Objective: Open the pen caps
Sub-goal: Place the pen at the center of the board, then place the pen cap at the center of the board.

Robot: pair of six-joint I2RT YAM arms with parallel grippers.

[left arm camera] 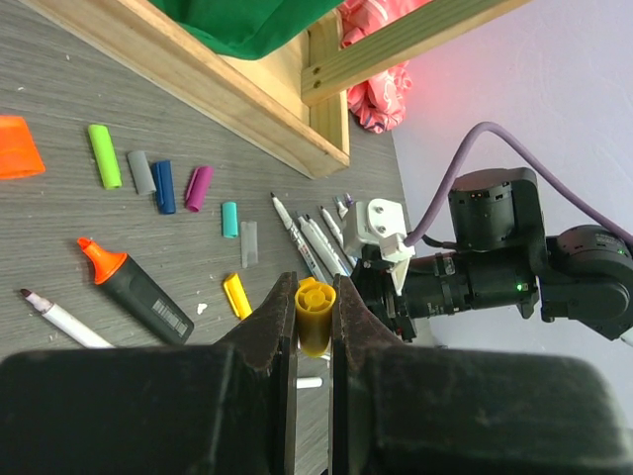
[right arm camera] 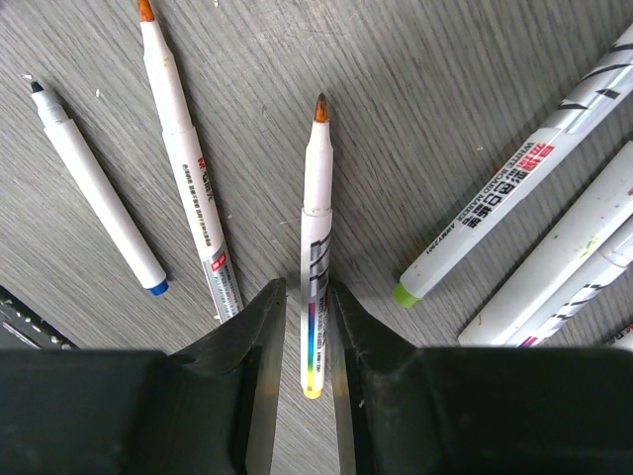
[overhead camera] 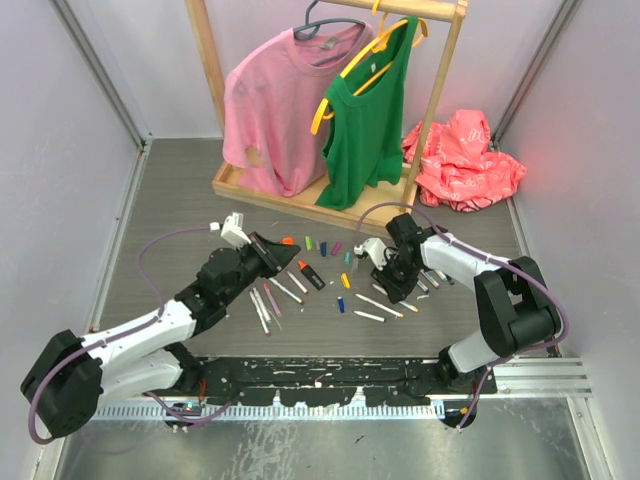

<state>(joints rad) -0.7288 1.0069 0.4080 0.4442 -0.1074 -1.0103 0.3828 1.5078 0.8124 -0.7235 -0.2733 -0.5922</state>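
My left gripper [overhead camera: 278,252] is shut on a yellow pen cap [left arm camera: 315,315] and holds it above the table, its round end facing the camera. Several loose pen caps lie in a row: orange [left arm camera: 18,146], green [left arm camera: 103,155], blue [left arm camera: 164,186], purple [left arm camera: 199,187], teal [left arm camera: 229,219] and yellow [left arm camera: 236,295]. My right gripper [overhead camera: 392,283] hangs low over the table. Its jaws stand slightly apart on either side of an uncapped white marker [right arm camera: 316,247] with an orange tip. A small gap shows on the marker's left side.
More uncapped white markers [right arm camera: 188,148] [right arm camera: 514,213] lie beside the right gripper. A black highlighter [left arm camera: 134,282] lies near the caps. The wooden clothes rack base [overhead camera: 280,195] with a pink shirt and a green top stands behind. A red cloth pile [overhead camera: 465,160] is at the back right.
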